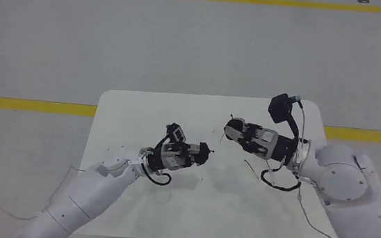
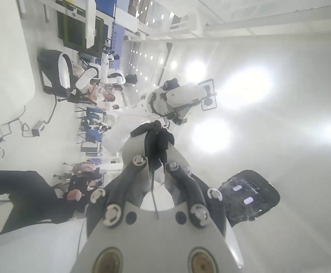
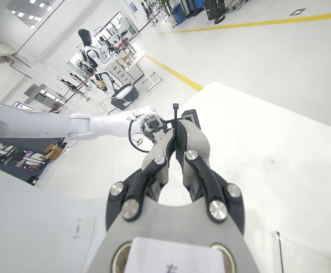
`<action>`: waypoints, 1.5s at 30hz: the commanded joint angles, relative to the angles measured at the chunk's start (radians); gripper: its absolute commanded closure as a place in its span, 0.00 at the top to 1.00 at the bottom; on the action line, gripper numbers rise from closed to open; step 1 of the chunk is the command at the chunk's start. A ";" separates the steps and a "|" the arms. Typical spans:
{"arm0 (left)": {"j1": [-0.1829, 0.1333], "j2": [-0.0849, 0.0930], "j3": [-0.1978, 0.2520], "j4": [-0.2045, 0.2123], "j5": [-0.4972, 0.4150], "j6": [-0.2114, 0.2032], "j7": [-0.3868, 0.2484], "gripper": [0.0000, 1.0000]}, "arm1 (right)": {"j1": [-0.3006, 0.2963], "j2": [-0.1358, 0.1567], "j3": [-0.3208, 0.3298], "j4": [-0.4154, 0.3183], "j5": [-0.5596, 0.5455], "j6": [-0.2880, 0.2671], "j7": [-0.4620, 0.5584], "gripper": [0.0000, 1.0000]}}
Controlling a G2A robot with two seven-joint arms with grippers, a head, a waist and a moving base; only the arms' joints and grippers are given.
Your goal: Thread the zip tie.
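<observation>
1. The table (image 1: 135, 113) is white with rounded corners. I have both arms working above its middle, well apart from the far and left edges.
2. There is open tabletop on the far left and along the near middle. The right arm's forearm crosses the right side of the table.
3. The right gripper (image 3: 176, 130) is clenched on the zip tie (image 3: 175, 121). The strap stands upright between the pads, and its square head sticks out above the fingertips.
4. From the top view, the right gripper (image 1: 228, 128) sits slightly farther away than the left gripper (image 1: 204, 153). Their tips point at each other and are near but apart.
5. The left gripper (image 2: 155, 135) is clamped on a thin black strap (image 2: 154, 188) that runs back between the fingers toward the palm. I cannot tell whether this is the tail of the same tie.
6. A thin dark strip (image 1: 251, 169) lies flat on the table just beside the right forearm. I cannot tell what it is.
7. Past the far edge I see bare floor marked with a yellow line (image 1: 31, 105).
</observation>
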 commanded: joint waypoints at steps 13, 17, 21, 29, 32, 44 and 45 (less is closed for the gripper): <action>0.005 -0.005 -0.009 0.010 -0.040 0.029 -0.026 0.00 | 0.013 0.007 -0.037 -0.027 -0.044 0.000 -0.038 0.00; 0.005 -0.005 -0.009 0.010 -0.040 0.029 -0.026 0.00 | 0.013 0.007 -0.037 -0.027 -0.044 0.000 -0.038 0.00; 0.005 -0.005 -0.009 0.010 -0.040 0.029 -0.026 0.00 | 0.004 0.005 -0.042 -0.035 -0.065 0.000 -0.057 0.00; 0.005 -0.005 -0.009 0.010 -0.040 0.029 -0.026 0.00 | -0.001 0.004 -0.044 -0.048 -0.082 0.000 -0.044 0.00; 0.005 -0.005 -0.009 0.010 -0.040 0.029 -0.026 0.00 | -0.003 0.004 -0.043 -0.054 -0.083 0.000 -0.040 0.00; 0.005 -0.005 -0.009 0.010 -0.040 0.029 -0.026 0.00 | -0.016 0.006 -0.037 -0.061 -0.085 0.000 -0.024 0.00; 0.005 -0.005 -0.009 0.010 -0.040 0.029 -0.026 0.00 | -0.016 0.006 -0.037 -0.060 -0.085 0.000 -0.023 0.00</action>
